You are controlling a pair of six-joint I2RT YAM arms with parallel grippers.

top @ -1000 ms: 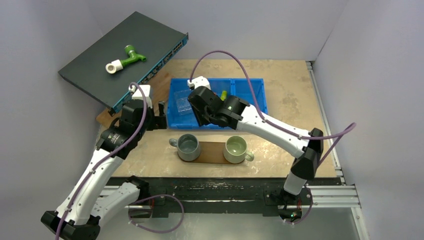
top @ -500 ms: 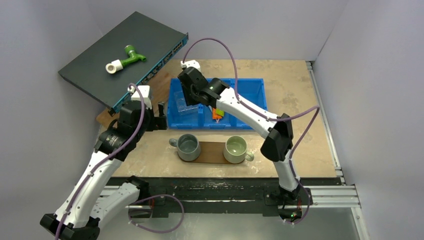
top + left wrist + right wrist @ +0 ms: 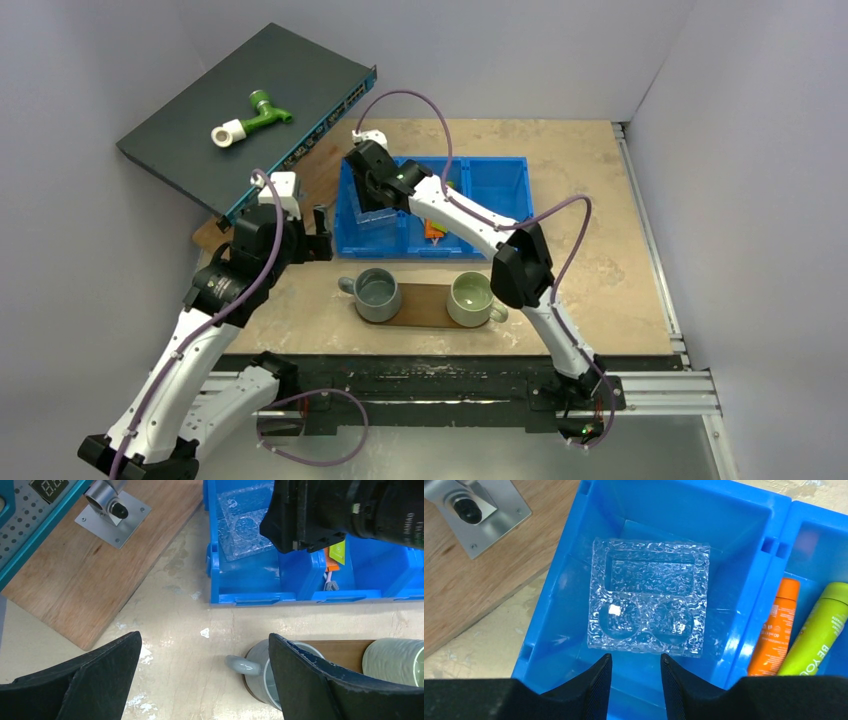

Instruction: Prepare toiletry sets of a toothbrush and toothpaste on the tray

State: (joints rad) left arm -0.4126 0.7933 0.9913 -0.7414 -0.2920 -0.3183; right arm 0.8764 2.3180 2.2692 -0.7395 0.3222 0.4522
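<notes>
The dark-brown oblong tray (image 3: 425,303) lies near the front and carries two mugs. An orange tube (image 3: 776,625) and a lime-green tube (image 3: 819,630) lie side by side in the middle compartment of the blue bin (image 3: 505,162). The toothbrushes are hidden, apart from a small pale end (image 3: 329,583) that may be one. My right gripper (image 3: 634,657) is open and empty, hovering over the bin's left compartment above a clear textured plastic insert (image 3: 649,602). My left gripper (image 3: 205,640) is wide open and empty over the table left of the grey mug (image 3: 250,667).
A grey mug (image 3: 377,293) and a pale green mug (image 3: 472,298) stand on the tray. A rectangular wooden board (image 3: 95,575) with a metal fitting (image 3: 112,510) lies left of the bin. A dark network switch (image 3: 190,120) with a green-white pipe fitting (image 3: 250,118) leans at back left.
My right arm has reached farther back and left, taking its gripper from the bin's front edge to over the left compartment. The left arm has barely moved.
</notes>
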